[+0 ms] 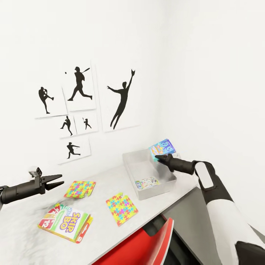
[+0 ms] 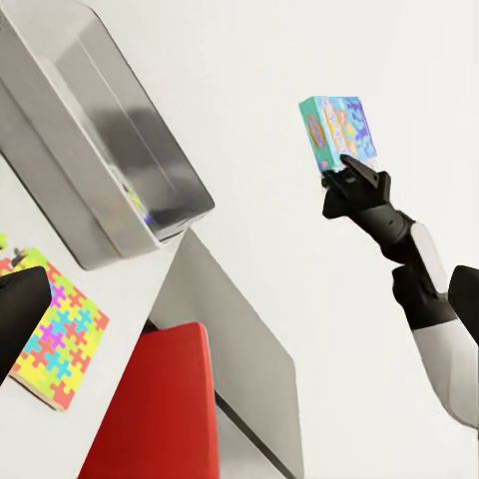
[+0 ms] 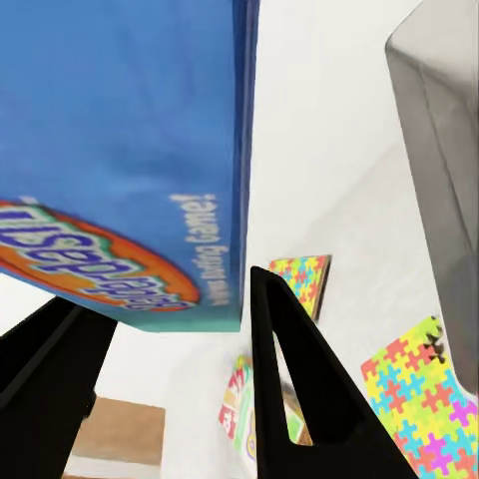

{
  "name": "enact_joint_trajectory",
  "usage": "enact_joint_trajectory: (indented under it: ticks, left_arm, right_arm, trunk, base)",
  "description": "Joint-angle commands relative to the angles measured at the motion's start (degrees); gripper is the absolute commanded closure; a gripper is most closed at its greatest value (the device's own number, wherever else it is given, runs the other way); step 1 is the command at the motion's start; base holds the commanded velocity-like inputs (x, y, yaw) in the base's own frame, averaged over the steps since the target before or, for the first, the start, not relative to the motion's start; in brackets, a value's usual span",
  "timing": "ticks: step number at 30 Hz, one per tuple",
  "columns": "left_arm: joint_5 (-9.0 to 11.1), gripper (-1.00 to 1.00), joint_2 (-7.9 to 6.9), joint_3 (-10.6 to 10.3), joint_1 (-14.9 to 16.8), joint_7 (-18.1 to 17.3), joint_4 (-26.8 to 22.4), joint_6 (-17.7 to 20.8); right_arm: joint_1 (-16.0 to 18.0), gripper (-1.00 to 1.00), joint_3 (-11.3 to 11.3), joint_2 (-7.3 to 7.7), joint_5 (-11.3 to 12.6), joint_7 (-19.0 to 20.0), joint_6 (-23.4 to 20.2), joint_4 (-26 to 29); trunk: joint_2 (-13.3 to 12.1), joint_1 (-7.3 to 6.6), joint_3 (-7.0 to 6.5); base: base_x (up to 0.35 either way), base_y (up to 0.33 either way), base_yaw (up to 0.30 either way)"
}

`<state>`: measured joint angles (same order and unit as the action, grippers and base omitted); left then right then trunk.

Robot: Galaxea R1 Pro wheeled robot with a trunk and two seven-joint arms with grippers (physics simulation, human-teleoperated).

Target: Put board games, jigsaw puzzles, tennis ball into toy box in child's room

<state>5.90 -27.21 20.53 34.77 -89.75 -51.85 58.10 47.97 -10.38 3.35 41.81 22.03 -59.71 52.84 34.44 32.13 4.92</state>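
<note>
Head view: the right end effector [image 1: 159, 157] is clamped on a blue board game [image 1: 162, 148], holding it tilted in the air above the far right part of the toy box [image 1: 166, 182]. The toy box sits at the right end of the surface [image 1: 22, 235], and a second board game [image 1: 147, 182] lies flat on its floor. Two jigsaw puzzles rest on the surface left of the toy box, one farther back [image 1: 80, 189] and one nearer [image 1: 122, 208], apart from each other. A Skip-Bo box [image 1: 65, 222] lies at the near left. The left end effector [image 1: 59, 182] hovers above the left part of the surface with its fingers apart and nothing between them. In the right wrist view the blue box face [image 3: 120, 150] sits between the two dark fingers [image 3: 299, 389]. A red chair [image 1: 140, 246] stands at the near edge of the surface, and black silhouette baseball pictures [image 1: 79, 88] hang on the far wall.
</note>
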Motion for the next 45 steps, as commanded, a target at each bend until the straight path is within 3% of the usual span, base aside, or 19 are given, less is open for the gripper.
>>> enact_joint_trajectory:
  ticks: [1,7,9,13,17,24,27,30,32,35,38,45]
  left_arm:
    - [-0.07,-1.00,-0.02,0.03,0.04,-0.25,-0.01,0.61]
    - [-0.18,-1.00,0.09,-0.22,0.04,-0.25,-0.01,0.61]
    - [-0.18,-1.00,0.12,-0.27,0.04,-0.25,-0.01,0.61]
    - [-0.13,-1.00,0.14,-0.36,0.04,-0.25,-0.01,0.63]
    - [0.15,-1.00,0.19,-0.46,0.04,-0.25,-0.01,0.75]
    - [-0.12,-1.00,0.12,-0.30,1.06,-0.25,-0.12,1.85]
    - [-0.41,-1.00,0.03,-0.50,5.19,-0.25,-0.29,1.90]
    - [-2.45,-1.00,0.00,-2.96,9.49,-0.25,-0.34,1.90]
    - [-4.49,-1.00,0.13,-6.58,12.24,-0.25,-0.40,1.90]
    - [-5.56,-1.00,0.36,-9.61,14.08,-0.25,-0.43,1.90]
    - [-5.94,-1.00,0.31,-10.83,14.85,-0.25,-0.44,1.90]
    - [-6.15,-1.00,0.17,-11.28,15.13,-0.25,-0.45,1.90]
  right_arm:
    - [2.71,1.00,-0.07,-0.18,-0.35,-0.20,-0.29,-3.46]
    - [15.41,1.00,-0.08,-0.46,-0.85,-4.83,0.05,-24.02]
    - [18.90,1.00,-0.14,-0.56,-0.77,-8.45,0.41,-28.39]
    - [22.00,1.00,-0.29,-1.26,-0.32,-14.57,0.35,-31.09]
    - [22.74,1.00,-0.36,-3.09,-0.24,-16.89,-0.20,-31.49]
    - [22.86,1.00,-0.48,-3.50,-0.19,-17.01,-0.29,-31.09]
    - [22.87,1.00,-0.75,-3.20,-0.10,-16.91,-0.29,-31.09]
    - [22.87,1.00,-1.20,-2.87,0.22,-16.47,-0.29,-31.06]
    - [22.83,1.00,-1.52,-2.72,0.53,-16.03,-0.29,-31.06]
    - [22.74,1.00,-1.62,-2.62,0.73,-15.70,-0.29,-31.11]
    - [22.69,1.00,-1.63,-2.53,0.80,-15.57,-0.29,-31.12]
    - [22.52,1.00,-1.58,-2.54,1.01,-15.29,-0.29,-31.13]
  trunk:
    - [0.11,0.02,0.12]
    - [0.11,0.02,0.12]
    - [0.11,0.02,0.12]
    - [0.11,0.02,0.12]
    - [0.11,0.02,0.12]
    - [0.11,0.02,0.13]
    - [0.11,0.02,0.29]
    - [0.11,0.02,0.53]
    - [0.11,0.02,0.71]
    - [0.11,0.02,0.99]
    - [0.11,0.02,1.28]
    - [0.11,0.02,1.94]
  base:
    - [0.000,0.000,0.000]
    - [0.000,0.000,0.000]
    - [0.000,0.000,0.000]
    - [0.000,0.000,0.000]
    - [0.000,0.000,0.000]
    - [0.000,0.000,0.000]
    - [0.000,0.000,0.000]
    - [0.000,0.000,0.000]
    - [0.000,0.000,0.000]
    - [0.000,0.000,0.000]
    - [0.000,0.000,0.000]
    - [0.000,0.000,0.000]
